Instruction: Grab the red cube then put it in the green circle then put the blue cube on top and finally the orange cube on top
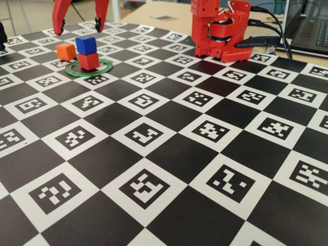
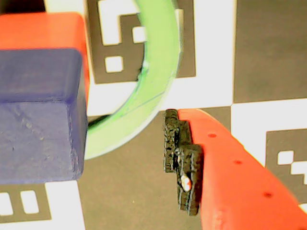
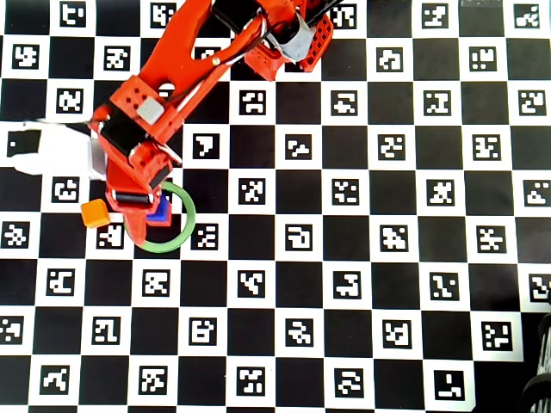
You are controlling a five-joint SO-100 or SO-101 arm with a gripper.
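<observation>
Cubes, three: one blue cube (image 1: 86, 44) stacked on one red cube (image 1: 89, 61) inside one green circle (image 1: 89, 67). One orange cube (image 1: 65, 51) sits on the counter (image 1: 169, 154) at the circle's ten o'clock in the fixed view. Fingers (image 1: 61, 15), two, spread apart and empty above the stack.

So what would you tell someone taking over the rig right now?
Hand: open, empty, hanging above the stack.
Red cube sits inside the green circle; blue cube rests on top of it, slightly offset.
Orange cube is on the board beside the ring, to its left in the fixed view.
Done: red and blue placed. Left: pick up orange and set it on blue.
</observation>
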